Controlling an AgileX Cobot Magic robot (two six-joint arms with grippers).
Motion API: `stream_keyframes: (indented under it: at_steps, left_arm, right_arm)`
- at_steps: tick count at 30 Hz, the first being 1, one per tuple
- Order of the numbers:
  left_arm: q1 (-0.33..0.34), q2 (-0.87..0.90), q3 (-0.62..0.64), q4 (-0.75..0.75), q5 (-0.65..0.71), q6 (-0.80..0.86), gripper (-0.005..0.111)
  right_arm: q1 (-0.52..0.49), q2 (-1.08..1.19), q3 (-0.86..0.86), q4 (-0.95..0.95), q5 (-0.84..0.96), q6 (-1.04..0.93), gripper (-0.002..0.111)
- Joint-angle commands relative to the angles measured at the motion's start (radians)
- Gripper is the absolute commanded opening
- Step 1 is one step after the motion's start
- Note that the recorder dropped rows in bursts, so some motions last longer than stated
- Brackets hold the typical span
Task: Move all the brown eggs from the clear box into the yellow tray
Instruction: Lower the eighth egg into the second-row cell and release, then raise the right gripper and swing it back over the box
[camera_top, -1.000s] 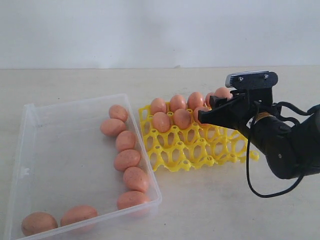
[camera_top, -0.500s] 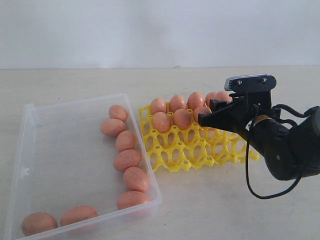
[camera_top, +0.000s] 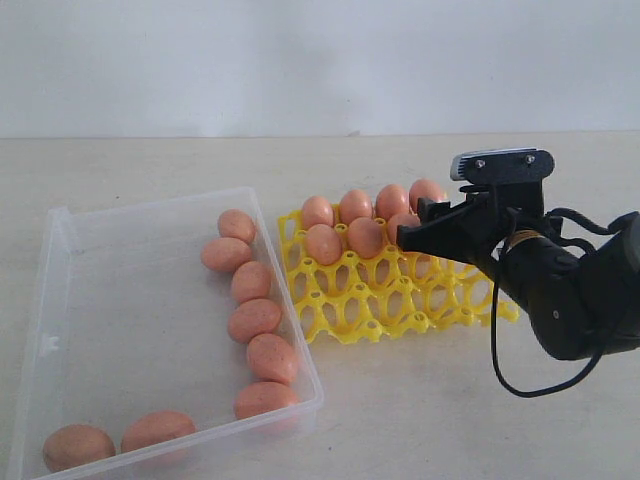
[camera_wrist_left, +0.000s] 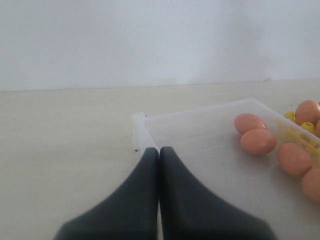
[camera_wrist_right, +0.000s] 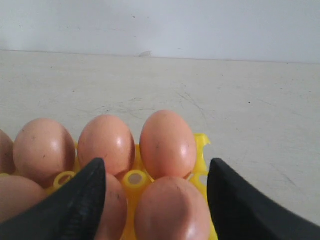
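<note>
Yellow plastic lattice, the yellow tray (camera_top: 380, 300) lay on the pale worktop (camera_top: 400, 420), just right of the clear box (camera_top: 130, 320). Its two far rows carried brown eggs (camera_top: 355, 205), at least seven in the exterior view, and the near cups stood empty. Eight more eggs lay in the box: six strung along its right wall and two in its near left corner.

The right tool (camera_top: 418, 228) hung low over the far right part of the tray. In the right wrist view its fingers (camera_wrist_right: 75, 200) were spread to either side of one egg (camera_wrist_right: 172, 210) that sat in a second-row cup. Daylight showed on one side of that egg; whether the other finger brushed it could not be told. The left tool (camera_wrist_left: 159, 155) was pressed together on nothing, pointing at a corner of the box from outside it.

By the look of it, the step in hand was the release of an egg into the tray, with roughly half the job left. The next move would call for a straight lift clear of the seated eggs, so no finger nudges a neighbour. Then a reach left to the box's right wall, with the fingers kept wide enough to straddle one egg. The eggs look smooth and free to roll, so a gentle, centred close seems wise.
</note>
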Motion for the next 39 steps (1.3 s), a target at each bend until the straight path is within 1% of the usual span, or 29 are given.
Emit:
stream_keyframes:
  at_steps: [1,6,9,10,17,23,26,32,36,37,38,39]
  left_arm:
    - [-0.004,-0.003,-0.003,-0.005,-0.001,0.001,-0.004]
    - [-0.004,-0.003,-0.003,-0.005,-0.001,0.001,-0.004]
    - [-0.004,-0.003,-0.003,-0.005,-0.001,0.001,-0.004]
    - [-0.004,-0.003,-0.003,-0.005,-0.001,0.001,-0.004]
    - [-0.004,-0.003,-0.003,-0.005,-0.001,0.001,-0.004]
    - [-0.004,-0.003,-0.003,-0.005,-0.001,0.001,-0.004]
    - [-0.004,-0.003,-0.003,-0.005,-0.001,0.001,-0.004]
    - [-0.004,-0.003,-0.003,-0.005,-0.001,0.001,-0.004]
    - [-0.004,-0.003,-0.003,-0.005,-0.001,0.001,-0.004]
    - [-0.004,-0.003,-0.003,-0.005,-0.001,0.001,-0.004]
    - [-0.004,-0.003,-0.003,-0.005,-0.001,0.001,-0.004]
    - [-0.004,-0.003,-0.003,-0.005,-0.001,0.001,-0.004]
  right_arm:
    - [-0.004,-0.014,-0.005,0.006,0.003,-0.01,0.058]
    - [-0.004,-0.109,0.005,0.054,0.055,-0.06,0.058]
    - [-0.004,-0.218,0.021,0.099,0.157,-0.095,0.058]
    - [-0.004,-0.271,0.021,0.117,0.254,-0.112,0.058]
    - [-0.004,-0.514,-0.008,0.126,0.587,-0.206,0.058]
    - [0.004,-0.566,-0.189,0.101,1.071,-0.226,0.058]
    - [0.041,-0.564,-0.286,0.083,1.229,-0.233,0.058]
    - [0.127,-0.545,-0.403,0.069,1.354,-0.221,0.058]
    - [0.233,-0.442,-0.505,0.034,1.498,-0.19,0.058]
    - [0.276,-0.394,-0.549,0.006,1.549,-0.168,0.058]
    - [0.298,-0.366,-0.578,-0.019,1.57,-0.15,0.058]
    - [0.341,-0.314,-0.642,-0.066,1.597,-0.114,0.058]
